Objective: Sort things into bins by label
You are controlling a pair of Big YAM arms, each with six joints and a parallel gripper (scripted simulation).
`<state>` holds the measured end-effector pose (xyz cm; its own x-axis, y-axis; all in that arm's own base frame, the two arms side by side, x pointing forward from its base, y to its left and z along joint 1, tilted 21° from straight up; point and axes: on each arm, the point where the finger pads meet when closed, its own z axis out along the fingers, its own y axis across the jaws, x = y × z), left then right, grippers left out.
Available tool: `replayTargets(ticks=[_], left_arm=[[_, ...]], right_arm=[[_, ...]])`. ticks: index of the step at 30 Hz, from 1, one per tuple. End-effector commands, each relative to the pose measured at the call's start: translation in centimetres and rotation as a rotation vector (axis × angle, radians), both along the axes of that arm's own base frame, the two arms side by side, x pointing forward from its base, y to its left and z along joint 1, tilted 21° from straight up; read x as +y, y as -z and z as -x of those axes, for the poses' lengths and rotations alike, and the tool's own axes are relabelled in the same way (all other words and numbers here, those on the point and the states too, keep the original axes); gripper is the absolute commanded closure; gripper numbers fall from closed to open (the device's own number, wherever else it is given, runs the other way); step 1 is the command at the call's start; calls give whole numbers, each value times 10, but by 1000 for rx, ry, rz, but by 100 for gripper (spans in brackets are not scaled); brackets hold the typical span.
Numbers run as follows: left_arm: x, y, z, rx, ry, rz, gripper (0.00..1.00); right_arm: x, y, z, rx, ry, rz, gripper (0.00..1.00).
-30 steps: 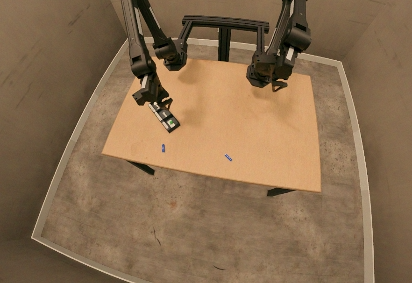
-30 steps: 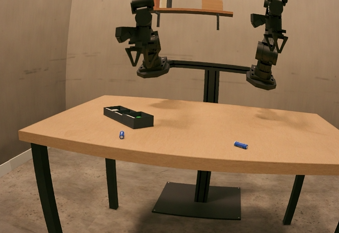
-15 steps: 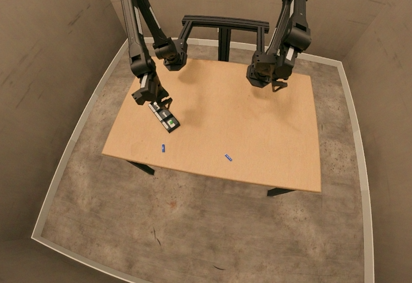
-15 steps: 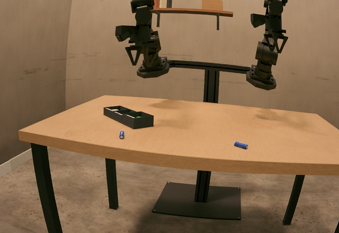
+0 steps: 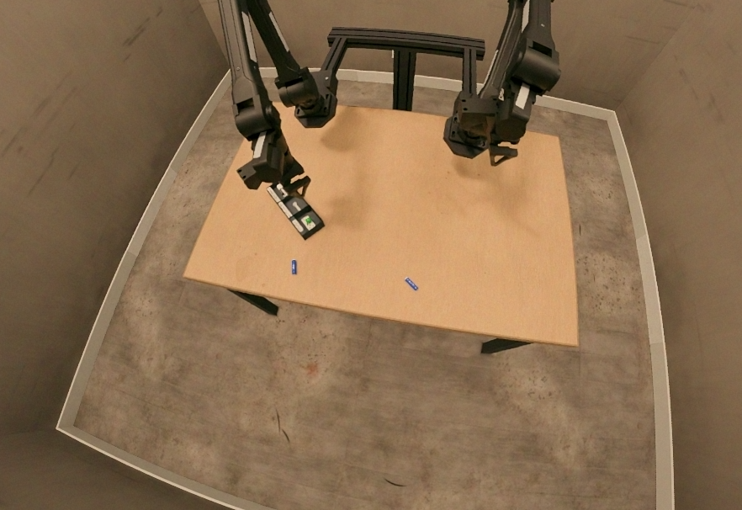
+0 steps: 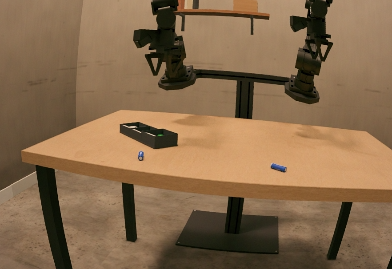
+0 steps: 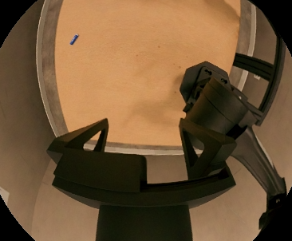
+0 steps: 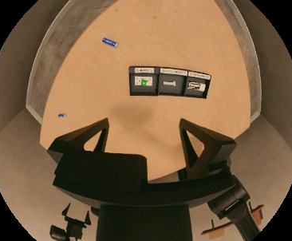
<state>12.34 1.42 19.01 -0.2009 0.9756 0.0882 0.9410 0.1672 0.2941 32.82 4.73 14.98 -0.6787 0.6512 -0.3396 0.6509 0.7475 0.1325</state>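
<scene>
Batteries, two smooth blue cylinders with printed wrappers, lie on their sides on my wood-grained bench (image 5: 444,210) (image 6: 234,142) (image 7: 125,72) (image 8: 177,40), both outside the bins. Near the corner at my right, on the long edge opposite the black metal stand (image 5: 405,77) (image 6: 244,98), I see the first battery (image 5: 294,267) (image 6: 141,155) (image 8: 109,42). Close to the middle of that same edge is the second battery (image 5: 411,284) (image 6: 278,167) (image 7: 74,39) (image 8: 61,116).

Toward the short edge on my right, the dark, straight-walled bins (image 5: 315,231) (image 6: 166,141) (image 8: 158,81) sit flat in a joined row of three, set at a slant. Under the games label (image 8: 144,70) I find a flat white slab (image 5: 306,226) (image 8: 138,80) with dark dots and a bright green piece (image 5: 309,220) (image 6: 160,135) (image 8: 144,83). The nuts and bolts label (image 8: 173,72) marks the middle bin, where a pale bolt (image 5: 296,205) (image 8: 169,83) lies. The end one, by the stationery label (image 8: 199,75), contains a white item (image 5: 281,189) (image 8: 201,86) with black markings, too small to identify.

My right gripper (image 5: 291,183) (image 6: 164,73) (image 8: 144,121) hangs above the bench near the bins, its triangular fingers wide apart with nothing between them. My left gripper (image 5: 495,157) (image 6: 318,60) (image 7: 144,121) (image 8: 79,207) is raised toward the stand-side corner at my left, also spread wide and carrying nothing.
</scene>
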Motion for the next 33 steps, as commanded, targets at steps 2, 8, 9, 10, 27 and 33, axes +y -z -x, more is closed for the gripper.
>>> replayTargets(ticks=[2,8,9,10,27,33], left_arm=[[0,-33,-5,-71,4,9,0],[0,-33,-5,-71,4,9,0],[0,-33,-5,-71,4,9,0],[0,-33,-5,-71,4,9,0],[0,-33,-5,-71,4,9,0],[0,-33,-5,-71,4,9,0]], right_arm=[[3,-12,-9,-28,2,-7,0],[3,-11,-9,-28,2,-7,0],[3,-11,-9,-28,2,-7,0],[8,-9,-14,-31,2,-10,0],[3,-10,-10,-28,2,-7,0],[3,-10,-10,-28,2,-7,0]])
